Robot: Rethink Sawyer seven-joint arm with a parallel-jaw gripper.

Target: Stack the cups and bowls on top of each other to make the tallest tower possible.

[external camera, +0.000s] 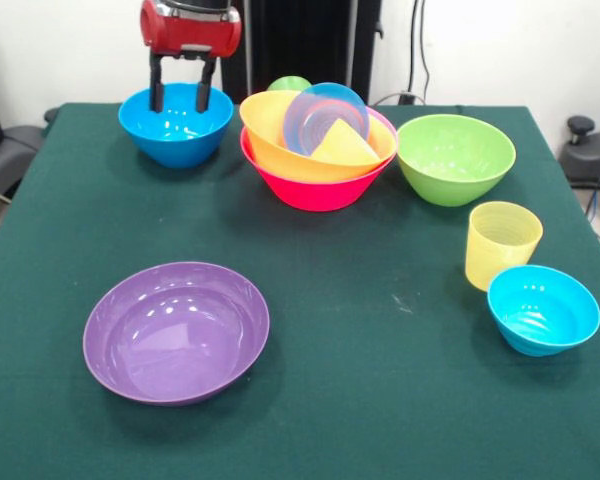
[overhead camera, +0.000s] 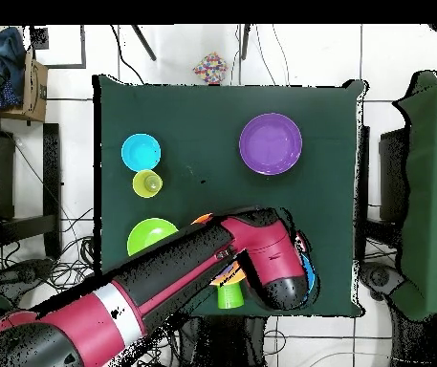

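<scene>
At upper centre of the front view, the tower (external camera: 318, 150) leans, its inner blue bowl (external camera: 325, 115) tipped on edge. The gripper (external camera: 180, 98) hangs upright over the medium blue bowl (external camera: 176, 123) at upper left, fingers (external camera: 156, 85) spread wide, empty.

The purple bowl (external camera: 176, 331) is looking like glossy plastic, catching small white highlights across its smooth inside. The green bowl (external camera: 455, 158), the blue bowl (external camera: 176, 124) and the small blue bowl (external camera: 543, 309) are shining the same way. The pink bowl (external camera: 318, 187) and orange bowl (external camera: 280, 135) are gleaming too. The pale yellow cup (external camera: 501, 243) is showing ribbed, translucent plastic. The table (external camera: 380, 400) is wearing a matt green cloth. The gripper (external camera: 180, 100) is sitting under a glossy red housing.
</scene>
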